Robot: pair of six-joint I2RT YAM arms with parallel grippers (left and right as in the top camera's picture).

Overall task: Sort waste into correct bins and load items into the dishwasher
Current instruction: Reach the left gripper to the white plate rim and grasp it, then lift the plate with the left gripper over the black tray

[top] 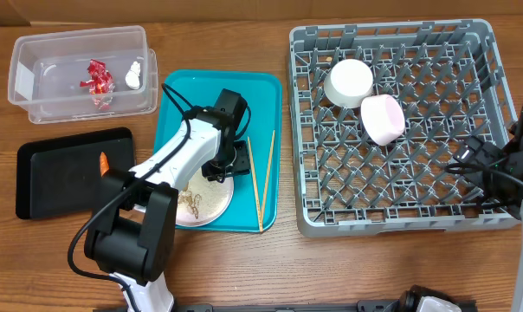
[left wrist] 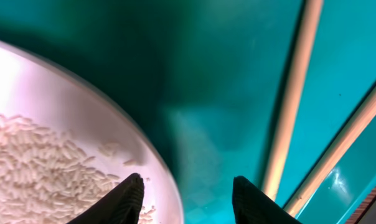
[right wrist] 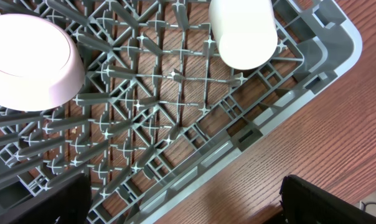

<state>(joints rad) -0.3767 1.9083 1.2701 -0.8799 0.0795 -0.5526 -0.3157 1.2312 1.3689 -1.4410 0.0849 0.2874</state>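
Note:
A white plate (top: 205,204) with beige scraps (top: 190,201) lies on the teal tray (top: 179,95). My left gripper (top: 220,169) hangs low over its right edge. In the left wrist view, the left gripper (left wrist: 188,180) is open and straddles the plate's (left wrist: 51,124) rim. One finger is over the grain-like scraps (left wrist: 32,168), the other over the teal tray (left wrist: 206,62). Two chopsticks (top: 260,186) (left wrist: 294,93) lie just right of the plate. My right gripper (top: 482,165) (right wrist: 185,202) is open and empty over the grey dish rack's (top: 383,227) right wall.
The rack (right wrist: 175,124) holds a white bowl (top: 383,119) (right wrist: 32,62) and a pink vessel (top: 348,81) (right wrist: 243,31). The clear tub (top: 36,52) holds a red wrapper (top: 97,80) and a white wrapper (top: 133,76). The black tray (top: 45,182) holds a carrot (top: 103,162).

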